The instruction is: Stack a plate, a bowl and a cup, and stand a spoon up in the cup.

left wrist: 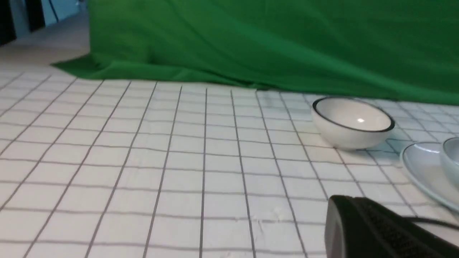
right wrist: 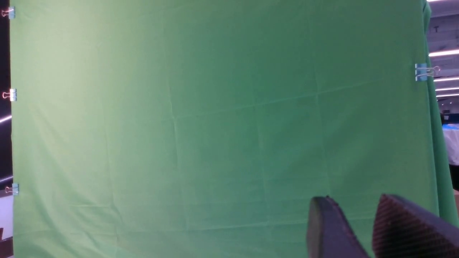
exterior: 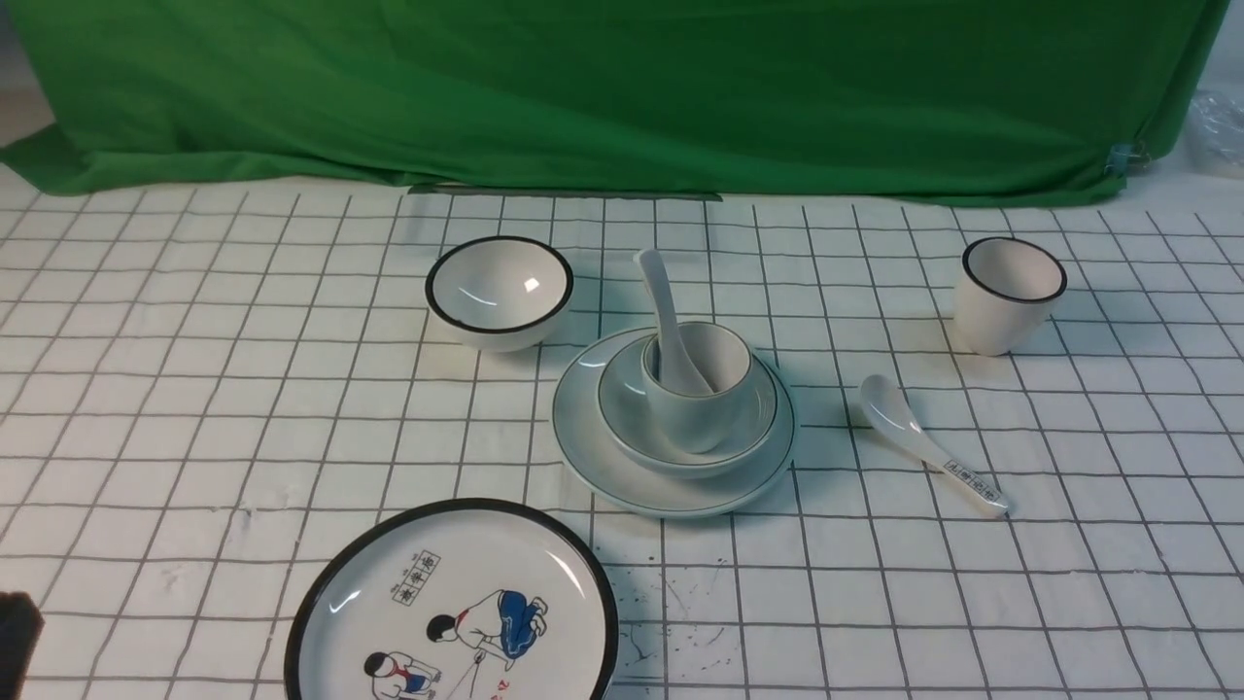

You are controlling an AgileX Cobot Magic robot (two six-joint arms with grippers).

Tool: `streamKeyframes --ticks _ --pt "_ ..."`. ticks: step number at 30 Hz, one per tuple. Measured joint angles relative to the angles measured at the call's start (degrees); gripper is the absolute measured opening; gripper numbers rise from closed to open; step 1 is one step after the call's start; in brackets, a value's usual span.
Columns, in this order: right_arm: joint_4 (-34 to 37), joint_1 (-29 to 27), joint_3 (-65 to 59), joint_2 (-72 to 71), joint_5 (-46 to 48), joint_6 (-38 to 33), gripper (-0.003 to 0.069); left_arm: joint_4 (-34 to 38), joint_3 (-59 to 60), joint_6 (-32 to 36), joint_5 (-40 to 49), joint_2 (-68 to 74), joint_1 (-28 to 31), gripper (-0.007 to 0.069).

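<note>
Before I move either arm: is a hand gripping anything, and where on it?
Nothing is held: the left hand is shut on nothing, and the right hand's jaws stand apart, nothing between.

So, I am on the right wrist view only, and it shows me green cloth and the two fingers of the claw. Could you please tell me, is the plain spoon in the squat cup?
Observer: Yes, the plain spoon leans in the squat cup, with its handle up.
Operator: Thank you. And on what is this cup standing?
Observer: It stands inside the shallow bowl, which rests on the plain plate.
Operator: Good. Is the spoon with printed characters also on the stack?
Observer: No, the printed spoon lies on the table, to the right of the stack.
</note>
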State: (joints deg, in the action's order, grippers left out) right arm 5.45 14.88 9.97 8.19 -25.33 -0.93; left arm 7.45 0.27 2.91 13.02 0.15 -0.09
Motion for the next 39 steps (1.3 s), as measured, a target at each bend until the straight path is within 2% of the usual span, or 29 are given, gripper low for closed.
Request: streamKeyframes --ticks 20,26,30,33,35,36,39 --pt "0.0 0.0 -0.07 0.0 0.05 0.0 0.0238 -1.53 0.13 0.33 -0.27 -0.18 0.09 0.0002" --pt "-0.43 0.0 -0.07 0.0 0.05 -11.23 0.0238 -1.53 0.13 0.33 -0.27 -0.18 0.09 0.0002" --pt "-0.48 0.0 -0.07 -0.05 0.39 -13.17 0.0238 -1.53 0.13 0.33 -0.27 -0.18 0.09 0.0002" --pt "-0.48 -0.23 -0.07 -1.34 4.64 -12.18 0.0238 -1.53 0.13 0.33 -0.27 -0.18 0.09 0.0002" --pt "-0.43 -1.46 -0.15 -2.59 12.47 -11.91 0.0238 -1.53 0.13 0.33 -0.31 -0.18 0.09 0.0002" --pt "-0.43 -3.66 -1.21 -2.96 19.29 -11.86 0.0238 -1.53 0.13 0.33 -0.31 -0.18 0.09 0.0002" --pt "-0.43 -9.56 -6.16 -3.1 27.92 -11.97 0.0238 -1.59 0.13 0.33 -0.31 -0.18 0.09 0.0002"
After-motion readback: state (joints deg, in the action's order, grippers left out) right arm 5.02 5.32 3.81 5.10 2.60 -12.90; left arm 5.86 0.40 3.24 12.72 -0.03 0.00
